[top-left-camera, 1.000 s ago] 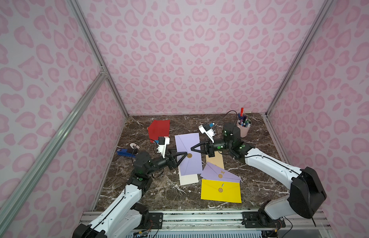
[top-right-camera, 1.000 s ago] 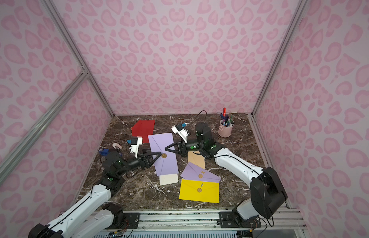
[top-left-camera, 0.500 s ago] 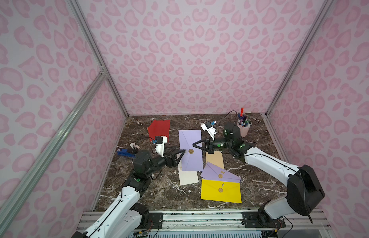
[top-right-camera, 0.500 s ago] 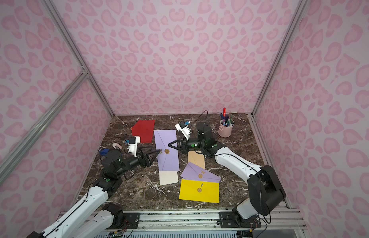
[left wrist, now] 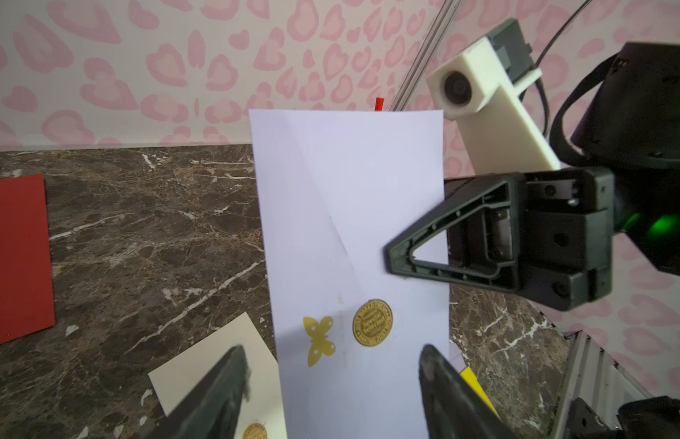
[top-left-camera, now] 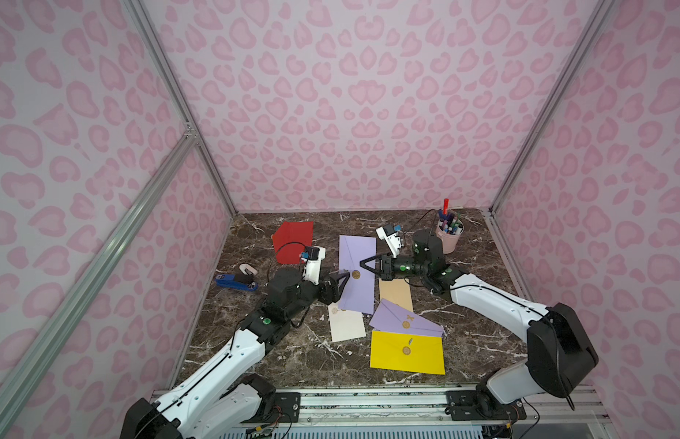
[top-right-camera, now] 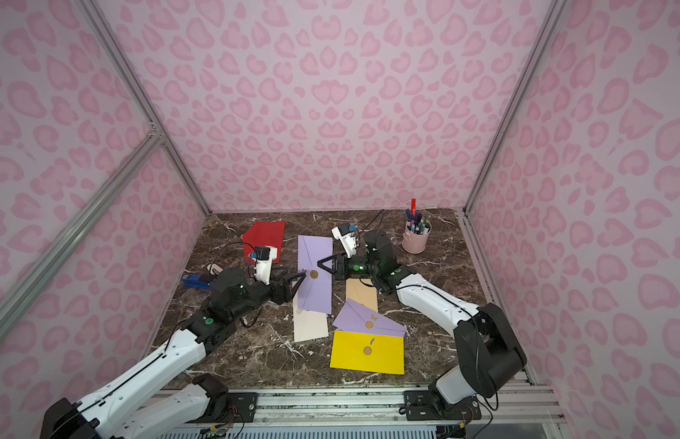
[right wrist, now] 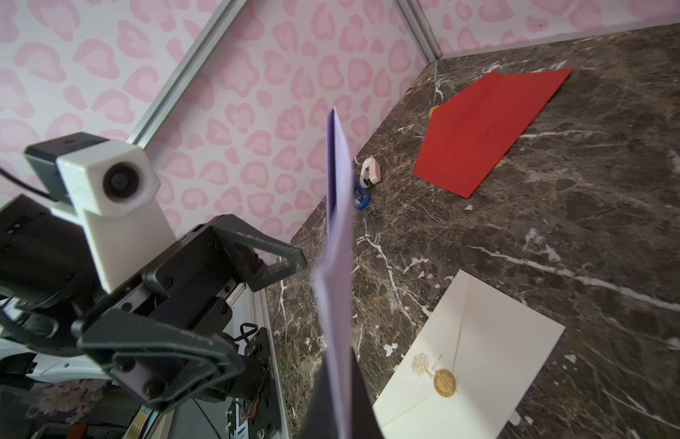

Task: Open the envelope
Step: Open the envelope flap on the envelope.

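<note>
Six envelopes [top-left-camera: 406, 351], one pen cup [top-left-camera: 448, 239]. Right tool [top-left-camera: 363, 263] clamped on upright lilac envelope [top-left-camera: 355, 249]; left tool [left wrist: 330, 351] spread wide beside its seal [left wrist: 372, 323]. Cream envelope [top-left-camera: 292, 353] front-left of it.

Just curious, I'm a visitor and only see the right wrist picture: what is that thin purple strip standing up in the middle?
Observer: A lilac envelope, edge-on to you. The left wrist view shows its flap side, closed with a round gold seal.
Visitor: What keeps it standing?
Observer: The right fingers are shut on one of its long edges, which shows plainly from the left wrist.
</note>
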`<state>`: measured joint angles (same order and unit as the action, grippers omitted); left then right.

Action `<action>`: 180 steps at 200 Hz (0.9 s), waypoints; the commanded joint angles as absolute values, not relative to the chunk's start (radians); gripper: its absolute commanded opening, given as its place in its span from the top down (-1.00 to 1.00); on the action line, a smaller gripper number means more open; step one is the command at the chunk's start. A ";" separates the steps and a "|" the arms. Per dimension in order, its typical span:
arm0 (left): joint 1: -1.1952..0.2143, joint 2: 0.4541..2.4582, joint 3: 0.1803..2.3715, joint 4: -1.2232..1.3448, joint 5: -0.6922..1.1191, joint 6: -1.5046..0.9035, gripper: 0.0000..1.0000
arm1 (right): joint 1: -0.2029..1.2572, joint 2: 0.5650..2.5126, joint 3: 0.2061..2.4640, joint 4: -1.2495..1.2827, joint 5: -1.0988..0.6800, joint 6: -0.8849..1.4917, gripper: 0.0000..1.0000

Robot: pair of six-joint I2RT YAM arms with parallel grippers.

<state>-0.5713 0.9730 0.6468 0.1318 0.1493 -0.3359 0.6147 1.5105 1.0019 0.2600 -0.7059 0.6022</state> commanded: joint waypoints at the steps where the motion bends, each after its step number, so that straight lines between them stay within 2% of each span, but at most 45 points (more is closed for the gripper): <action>1: -0.640 1.006 0.675 0.078 -0.070 -0.286 -0.42 | 0.616 1.499 1.011 0.231 -0.619 0.620 1.00; 58: -0.781 1.057 0.684 0.081 -0.302 -0.279 -0.41 | 0.620 1.476 1.001 0.187 -0.531 0.647 1.00; 121: -0.872 1.074 0.665 0.093 -0.397 -0.275 -0.43 | 0.650 1.463 1.026 0.159 -0.458 0.665 1.00; 180: -0.881 1.071 0.650 0.092 -0.427 -0.275 -0.43 | 0.675 1.452 1.052 0.119 -0.418 0.653 1.00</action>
<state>-0.8772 1.0729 0.6525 0.0811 -0.3977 -0.2821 0.6704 1.4609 1.0386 0.1352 -0.4526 0.6598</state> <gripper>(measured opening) 0.717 0.049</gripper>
